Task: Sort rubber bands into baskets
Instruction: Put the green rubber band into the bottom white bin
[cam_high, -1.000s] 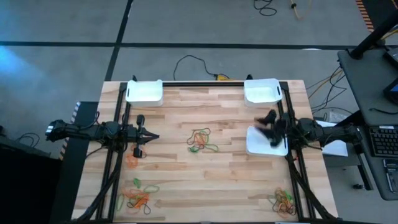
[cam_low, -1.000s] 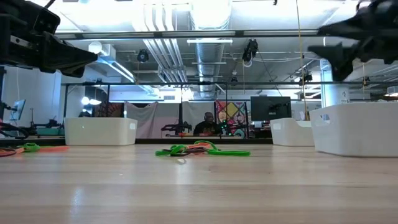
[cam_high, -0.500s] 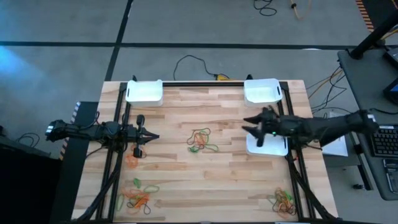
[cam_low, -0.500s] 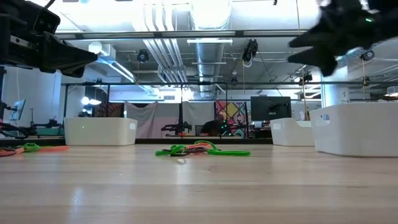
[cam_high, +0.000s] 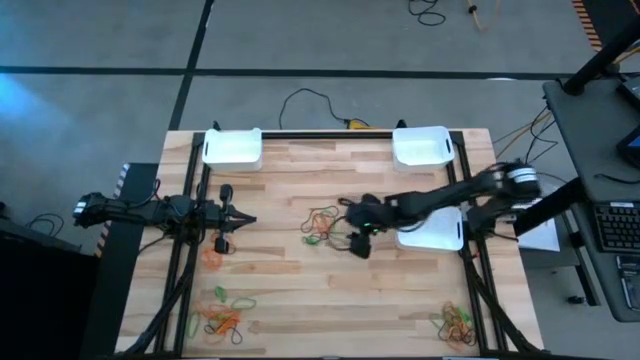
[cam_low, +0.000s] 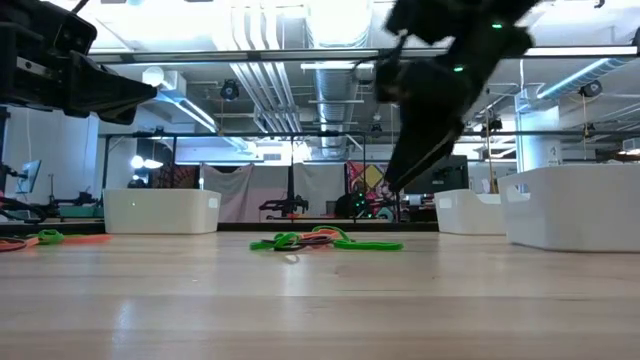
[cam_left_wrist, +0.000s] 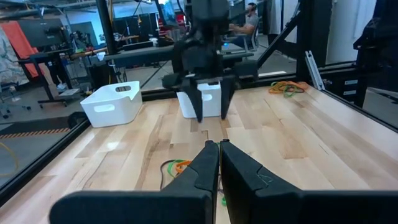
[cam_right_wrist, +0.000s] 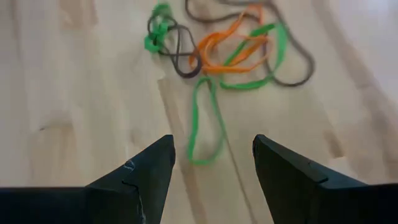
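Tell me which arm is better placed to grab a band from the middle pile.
The right. Its gripper is open just beside the centre pile of rubber bands, which fills its wrist view. The left gripper is shut, back by the table's left side.

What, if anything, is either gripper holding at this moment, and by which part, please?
Nothing is held. The right gripper hangs open above the middle pile of rubber bands; the left gripper is shut and empty.
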